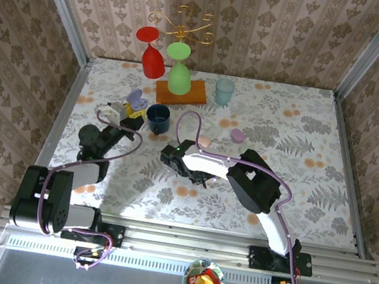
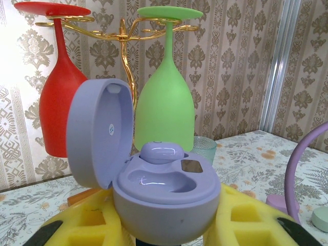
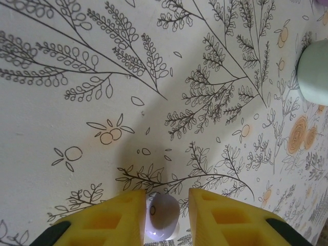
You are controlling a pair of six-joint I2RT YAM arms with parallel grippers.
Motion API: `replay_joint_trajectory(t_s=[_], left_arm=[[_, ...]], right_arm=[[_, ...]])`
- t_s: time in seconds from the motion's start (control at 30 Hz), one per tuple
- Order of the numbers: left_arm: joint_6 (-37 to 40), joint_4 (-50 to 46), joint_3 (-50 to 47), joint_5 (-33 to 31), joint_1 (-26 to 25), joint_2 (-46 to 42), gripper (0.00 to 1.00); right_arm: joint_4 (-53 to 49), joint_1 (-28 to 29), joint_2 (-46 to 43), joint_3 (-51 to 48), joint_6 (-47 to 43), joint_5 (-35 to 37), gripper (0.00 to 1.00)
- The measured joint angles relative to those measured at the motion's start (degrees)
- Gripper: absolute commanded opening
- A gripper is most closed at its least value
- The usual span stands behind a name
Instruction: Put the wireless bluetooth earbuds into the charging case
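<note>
Damask wallpaper closes in three sides of a table spread with a leaf-and-flower cloth. The left arm and right arm reach inward from the near rail. At the back a gold rack holds a red glass and a green glass upside down over an orange base; from the left wrist, the rack's foot is hidden behind what that arm holds. A teal cup stands beside the base and a dark blue cup nearer the arms. Below the rail sits a bowl of bright things too small to make out. The left gripper is clenched on a lilac charging case, raised just beside the blue cup with its lid swung open to the left. Its yellow fingers press the base from both sides, their tips hidden under it. A closed lilac case lies well apart on the cloth. A pale green rounded thing is cut off by the right wrist view's edge. A lilac earbud sits in the held case's far socket. The right gripper hangs low over mid-table, jaws straddling a whitish earbud on the cloth. The whole bud is in view between the closing fingers, not yet pinched.
</note>
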Motion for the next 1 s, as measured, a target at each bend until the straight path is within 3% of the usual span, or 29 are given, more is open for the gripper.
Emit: replay_joint_trajectory(t_s=[0.63, 1.0], left_arm=[[0.0, 0.0, 0.0, 0.2, 0.0, 0.0, 0.26], [0.1, 0.0, -0.1, 0.2, 0.0, 0.0, 0.26]], right_arm=[[-2.8, 0.2, 1.4, 0.6, 1.1, 0.0, 0.24], [-2.8, 0.2, 1.2, 0.4, 1.1, 0.0, 0.15]])
